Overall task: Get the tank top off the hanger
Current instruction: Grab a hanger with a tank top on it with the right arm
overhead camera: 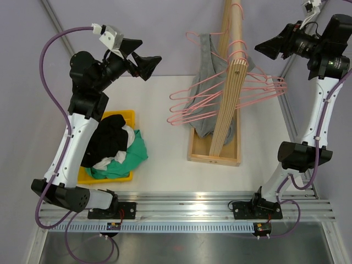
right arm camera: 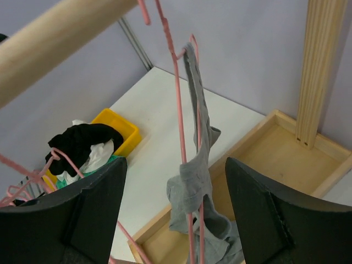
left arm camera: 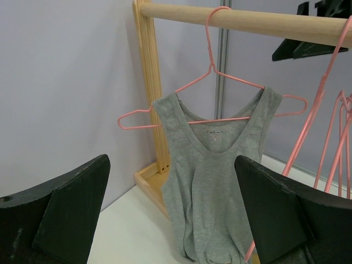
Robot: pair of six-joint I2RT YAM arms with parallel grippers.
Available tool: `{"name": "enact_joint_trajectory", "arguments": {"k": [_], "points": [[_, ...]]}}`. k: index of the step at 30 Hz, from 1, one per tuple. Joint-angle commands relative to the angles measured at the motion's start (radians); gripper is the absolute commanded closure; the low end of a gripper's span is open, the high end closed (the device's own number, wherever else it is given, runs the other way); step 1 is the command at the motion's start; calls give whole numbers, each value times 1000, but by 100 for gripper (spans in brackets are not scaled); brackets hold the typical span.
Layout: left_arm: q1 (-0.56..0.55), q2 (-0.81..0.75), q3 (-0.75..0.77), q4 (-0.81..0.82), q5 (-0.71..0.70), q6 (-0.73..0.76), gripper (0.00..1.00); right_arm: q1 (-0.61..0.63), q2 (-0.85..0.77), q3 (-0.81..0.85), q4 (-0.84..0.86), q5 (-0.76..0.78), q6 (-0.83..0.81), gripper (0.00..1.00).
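Note:
A grey tank top (left arm camera: 212, 181) hangs on a pink hanger (left arm camera: 214, 82) hooked over the wooden rail (left arm camera: 247, 19). In the top view the tank top (overhead camera: 204, 82) hangs at the far end of the rack. The right wrist view shows it (right arm camera: 201, 187) edge-on, drooping over the rack's base. My left gripper (overhead camera: 144, 59) is open and empty, raised left of the rack and facing the tank top. My right gripper (overhead camera: 269, 47) is open and empty, raised right of the rack.
Several empty pink hangers (overhead camera: 253, 91) hang along the rail. The rack stands in a wooden base tray (overhead camera: 193, 154). A yellow bin (overhead camera: 125, 116) of black, white and green clothes sits at the left. A metal post (left arm camera: 221, 55) stands behind the rack.

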State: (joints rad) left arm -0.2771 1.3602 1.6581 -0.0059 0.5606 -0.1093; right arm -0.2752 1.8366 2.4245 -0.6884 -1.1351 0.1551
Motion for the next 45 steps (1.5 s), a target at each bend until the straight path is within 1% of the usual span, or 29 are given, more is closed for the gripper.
{"name": "enact_joint_trajectory", "arguments": {"k": [1,2,4,6,10,11,12,14,15,18,19,24,28,29,31,35,40,45], "points": [[-7,-35,-1,32,-18,16,1,63,12,24,-198,167,-184,20],[-7,-36,0,32,-19,16,1,80,32,45,-229,191,-225,21],[-7,-41,0,32,-24,19,1,112,55,88,-287,247,-253,21],[-8,-44,8,21,-27,29,1,134,69,93,-310,280,-284,24],[-8,-42,17,9,-36,43,1,169,78,74,-332,333,-315,33],[-8,-44,17,9,-39,46,1,177,79,76,-335,354,-324,37],[-8,-44,17,7,-41,48,1,182,81,76,-338,362,-328,43],[-8,-42,17,9,-42,48,1,186,75,74,-341,363,-338,51],[-8,-39,19,7,-41,48,1,186,70,73,-342,362,-342,58],[-8,-32,25,9,-33,45,1,194,58,61,-355,373,-371,67],[-8,-29,26,9,-30,43,1,194,52,53,-352,374,-377,74],[-8,-21,31,9,-21,39,1,197,24,21,-341,382,-394,82],[-8,-12,49,-31,-13,42,1,212,13,22,-346,409,-417,92],[-8,-9,54,-37,-10,43,1,214,13,22,-344,411,-420,97],[-8,-1,58,-40,1,43,1,215,10,25,-341,413,-431,100],[-10,4,63,-39,25,40,1,217,15,53,-341,410,-440,100],[-10,7,65,-43,39,48,1,218,56,174,-376,374,-447,100],[-10,7,68,-60,25,63,1,225,41,197,-330,330,-434,100]]}}
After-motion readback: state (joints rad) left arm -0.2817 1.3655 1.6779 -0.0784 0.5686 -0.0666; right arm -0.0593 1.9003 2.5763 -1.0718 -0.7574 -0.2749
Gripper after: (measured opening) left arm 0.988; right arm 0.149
